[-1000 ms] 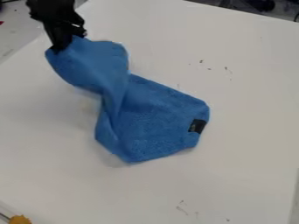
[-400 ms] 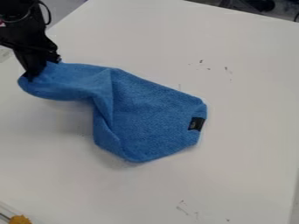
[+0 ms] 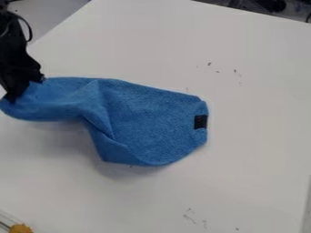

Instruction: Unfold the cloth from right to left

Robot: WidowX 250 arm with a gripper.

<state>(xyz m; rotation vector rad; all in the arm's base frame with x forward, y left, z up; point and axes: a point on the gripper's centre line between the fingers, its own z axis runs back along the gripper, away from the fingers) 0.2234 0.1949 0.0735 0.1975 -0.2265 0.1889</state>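
Camera view: creased, nubbly cloth [image 3: 146, 120]

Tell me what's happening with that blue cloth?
A black robot arm has the blue cloth pinched in its fingers at the picture's left edge. The cloth stretches from there across the white table, its end with the black tag lying to the right. It still has folds near the middle, so it isn't flat yet.
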